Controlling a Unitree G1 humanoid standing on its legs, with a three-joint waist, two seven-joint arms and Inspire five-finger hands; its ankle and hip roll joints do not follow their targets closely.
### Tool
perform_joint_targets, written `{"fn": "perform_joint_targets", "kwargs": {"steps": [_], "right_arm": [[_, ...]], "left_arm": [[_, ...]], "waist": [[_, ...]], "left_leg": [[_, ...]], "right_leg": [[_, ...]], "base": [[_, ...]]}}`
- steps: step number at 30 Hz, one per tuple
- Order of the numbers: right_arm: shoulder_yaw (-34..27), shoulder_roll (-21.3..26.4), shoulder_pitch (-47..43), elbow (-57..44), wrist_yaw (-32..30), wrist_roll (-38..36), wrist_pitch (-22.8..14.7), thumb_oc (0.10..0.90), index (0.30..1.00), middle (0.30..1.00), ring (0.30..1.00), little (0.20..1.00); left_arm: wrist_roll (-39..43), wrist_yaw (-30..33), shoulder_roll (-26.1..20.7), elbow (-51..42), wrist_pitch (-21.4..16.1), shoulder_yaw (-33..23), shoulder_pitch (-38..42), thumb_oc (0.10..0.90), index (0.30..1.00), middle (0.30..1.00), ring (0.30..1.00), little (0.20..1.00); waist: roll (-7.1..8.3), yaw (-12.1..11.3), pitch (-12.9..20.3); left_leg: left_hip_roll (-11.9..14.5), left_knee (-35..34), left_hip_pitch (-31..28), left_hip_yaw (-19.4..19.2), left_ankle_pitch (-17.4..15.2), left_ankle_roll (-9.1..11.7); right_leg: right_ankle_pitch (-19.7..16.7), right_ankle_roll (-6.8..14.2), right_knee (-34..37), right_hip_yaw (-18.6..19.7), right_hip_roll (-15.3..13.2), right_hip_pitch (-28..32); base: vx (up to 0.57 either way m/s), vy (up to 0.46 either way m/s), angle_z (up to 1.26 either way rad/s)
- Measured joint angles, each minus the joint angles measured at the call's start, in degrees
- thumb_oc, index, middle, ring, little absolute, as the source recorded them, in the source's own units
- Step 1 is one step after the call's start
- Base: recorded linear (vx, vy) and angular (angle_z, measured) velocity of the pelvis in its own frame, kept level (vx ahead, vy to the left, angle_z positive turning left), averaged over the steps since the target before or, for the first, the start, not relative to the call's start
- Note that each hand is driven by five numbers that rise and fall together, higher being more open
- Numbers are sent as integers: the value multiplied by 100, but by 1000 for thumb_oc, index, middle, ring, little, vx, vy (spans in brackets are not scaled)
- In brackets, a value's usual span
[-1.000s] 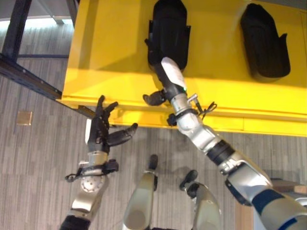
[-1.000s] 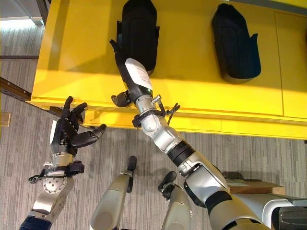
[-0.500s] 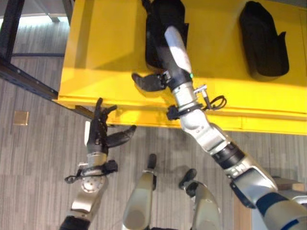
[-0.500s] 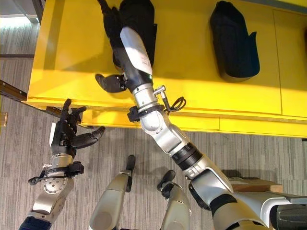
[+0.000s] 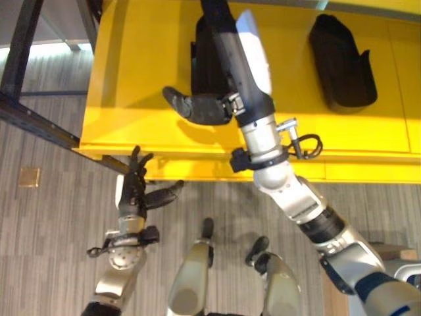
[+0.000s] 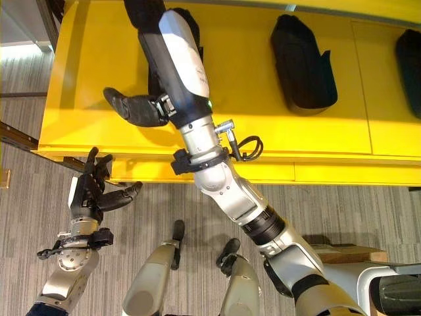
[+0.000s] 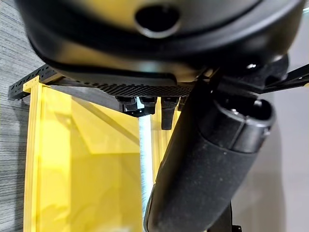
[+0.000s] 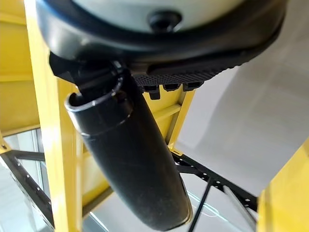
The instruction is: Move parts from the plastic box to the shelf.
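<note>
A yellow shelf spans the top of the view. On it lie black moulded parts: one partly hidden behind my right hand, another further right, and a third at the right edge. My right hand is raised over the shelf above the first part, thumb spread out to the left, holding nothing. Its wrist view shows the thumb straight and no part in the hand. My left hand hangs open below the shelf's front edge, fingers straight and empty.
A dark metal frame beam runs diagonally at the left, under the shelf's corner. A brown box sits at the lower right. A small tan square lies on the grey plank floor.
My right hand has lifted off the black part and risen above the shelf, leaving the part lying there. The left hand has sunk slightly. The view has shifted a little.
</note>
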State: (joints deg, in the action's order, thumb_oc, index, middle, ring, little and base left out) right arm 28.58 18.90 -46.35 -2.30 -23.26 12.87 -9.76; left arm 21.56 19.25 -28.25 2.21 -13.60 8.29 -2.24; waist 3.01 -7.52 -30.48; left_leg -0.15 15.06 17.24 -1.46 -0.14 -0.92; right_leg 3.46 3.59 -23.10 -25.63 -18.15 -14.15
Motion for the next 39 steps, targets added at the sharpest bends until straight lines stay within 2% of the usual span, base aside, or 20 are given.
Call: {"fn": "perform_joint_targets", "kwargs": {"steps": [4,9,12,13,15,18,25,27,30,32,39], "right_arm": [[-325,277,324,-31,117,-11,-11,900,1000,1000,1000,1000],[-811,862,947,-47,343,-73,-53,900,1000,1000,1000,1000],[-992,1148,1262,-107,486,-81,-65,900,1000,1000,1000,1000],[-1118,1306,1396,-180,566,-113,-79,900,1000,1000,1000,1000],[-1153,1504,1421,-182,669,-112,-86,900,1000,1000,1000,1000],[-1157,1604,1442,-182,774,-109,-89,900,1000,1000,1000,1000],[-1164,1688,1553,165,846,13,-213,900,1000,1000,1000,1000],[-1171,1690,1570,343,845,22,-210,900,1000,1000,1000,1000],[-1172,1716,1649,546,835,48,-219,900,1000,1000,1000,1000],[-1222,1758,1657,705,820,46,-218,900,1000,1000,1000,1000],[-1461,2041,1607,1694,585,-215,-116,900,1000,1000,1000,1000]], "left_arm": [[1,-5,1,-16,-15,-36,-144,900,1000,1000,1000,1000],[10,-69,1,-22,-7,-171,-468,900,1000,1000,1000,1000],[11,-131,7,-20,-7,-218,-683,900,1000,1000,1000,1000],[14,-156,13,-20,-7,-257,-772,900,1000,1000,1000,1000],[32,-241,15,-20,1,-287,-850,900,1000,1000,1000,1000],[59,-241,27,13,92,-408,-976,900,1000,1000,1000,1000],[72,-427,116,414,225,-206,-1111,900,1000,1000,1000,1000],[70,-595,175,412,225,-93,-1102,900,1000,1000,1000,1000],[45,-1008,232,384,221,258,-869,900,1000,1000,1000,1000],[52,-998,285,384,219,330,-887,900,1000,1000,1000,1000],[61,-1120,288,402,211,416,-816,900,1000,1000,1000,1000]], "waist": [[-2,55,6],[-36,139,26],[-66,231,62],[-100,358,99],[-119,427,114],[-136,487,198],[-235,610,844],[-264,616,889],[-296,769,906],[-318,794,917],[-604,883,929]], "left_leg": [[10,-199,-175,-15,68,21],[50,-427,-474,-169,197,31],[104,-572,-637,-273,207,42],[129,-695,-678,-293,246,97],[146,-842,-761,-342,322,108],[223,-982,-845,-489,348,112],[306,-1187,-970,-711,389,136],[302,-1251,-1045,-765,416,137],[305,-1261,-1049,-804,417,133],[305,-1289,-1043,-877,422,134],[306,-1366,-1037,-933,492,156]], "right_leg": [[-14,9,117,-11,52,131],[-90,37,362,115,144,314],[-204,49,602,162,244,460],[-276,28,726,179,304,475],[-332,20,814,244,355,476],[-418,-20,945,373,453,459],[-483,-48,1087,564,583,419],[-483,-48,1082,625,588,426],[-502,-45,1085,663,592,402],[-515,-59,1064,740,595,329],[-524,-57,1067,786,607,257]], "base": [[30,-44,-1],[34,-61,-14],[13,-65,-21],[30,-96,-15],[35,-81,-17],[26,-50,-30],[23,-63,-18],[1,-43,-11],[-11,-57,-9],[-14,-31,-17],[-24,-40,-5]]}}
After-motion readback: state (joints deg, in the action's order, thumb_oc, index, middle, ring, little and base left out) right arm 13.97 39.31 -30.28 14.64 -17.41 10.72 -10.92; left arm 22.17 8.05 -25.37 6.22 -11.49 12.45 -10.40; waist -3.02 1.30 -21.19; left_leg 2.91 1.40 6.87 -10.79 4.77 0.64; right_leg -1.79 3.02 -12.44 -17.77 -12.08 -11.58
